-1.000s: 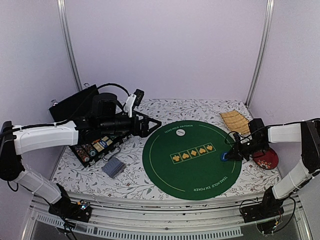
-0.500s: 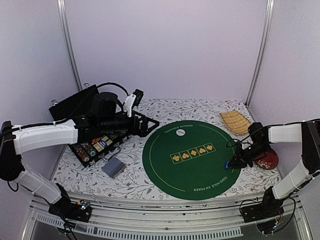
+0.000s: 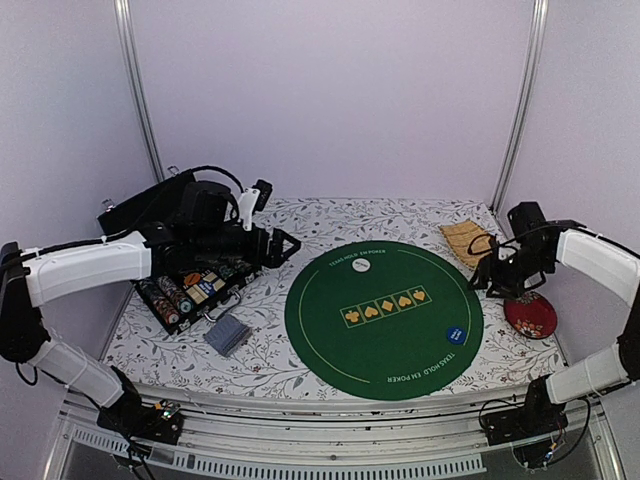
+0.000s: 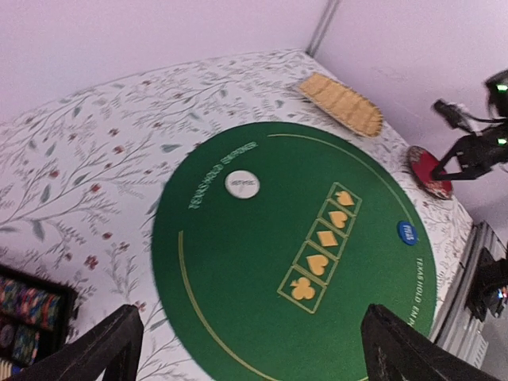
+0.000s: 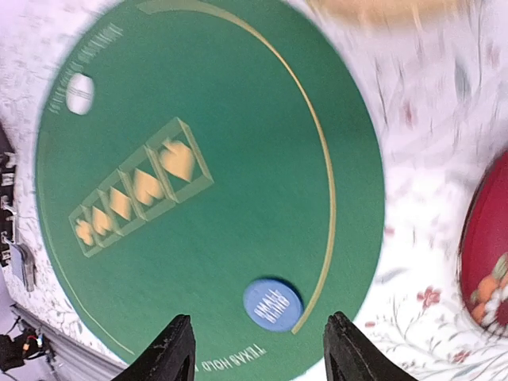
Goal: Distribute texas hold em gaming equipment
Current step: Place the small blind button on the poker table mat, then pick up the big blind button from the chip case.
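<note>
A black case (image 3: 140, 212) is sitting at the tabletop's left edge, holding chip stacks (image 3: 165, 298); the left arm is hiding its far part. Cards (image 3: 227, 334) are lying near the front-left corner. A blue disc (image 3: 455, 334), its lettering too blurred to read, and a white disc (image 3: 362, 267) are lying on the green mat (image 3: 380, 345). The left gripper (image 4: 250, 349) and right gripper (image 5: 258, 349) are both gaping apart, gripping nothing.

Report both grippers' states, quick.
Left gripper: open, empty.
Right gripper: open, empty; blue disc lies on the mat.

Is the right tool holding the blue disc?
No, the blue disc lies flat on the green mat, apart from the right tool.
</note>
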`<state>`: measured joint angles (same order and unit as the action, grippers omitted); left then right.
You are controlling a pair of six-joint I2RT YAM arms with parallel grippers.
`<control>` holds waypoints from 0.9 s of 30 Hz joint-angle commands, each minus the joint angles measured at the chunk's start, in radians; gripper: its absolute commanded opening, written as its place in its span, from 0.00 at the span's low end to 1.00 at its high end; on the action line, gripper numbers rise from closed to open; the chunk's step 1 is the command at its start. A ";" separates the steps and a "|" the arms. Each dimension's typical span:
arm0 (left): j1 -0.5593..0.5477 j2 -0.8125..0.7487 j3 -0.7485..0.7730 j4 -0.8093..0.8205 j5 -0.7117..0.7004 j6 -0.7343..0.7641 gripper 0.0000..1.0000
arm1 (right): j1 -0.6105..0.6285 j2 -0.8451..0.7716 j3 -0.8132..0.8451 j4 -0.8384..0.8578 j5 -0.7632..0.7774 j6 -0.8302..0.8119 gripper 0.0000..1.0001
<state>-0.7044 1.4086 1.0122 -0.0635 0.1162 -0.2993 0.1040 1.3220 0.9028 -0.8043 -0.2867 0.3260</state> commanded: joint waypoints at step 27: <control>0.583 0.389 0.060 -0.328 -0.152 0.020 0.78 | 0.240 0.056 0.126 0.196 0.051 -0.094 0.58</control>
<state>-0.1276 1.7588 1.0340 -0.4038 -0.0940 -0.3050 0.3412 1.3972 1.0409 -0.6201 -0.2611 0.2523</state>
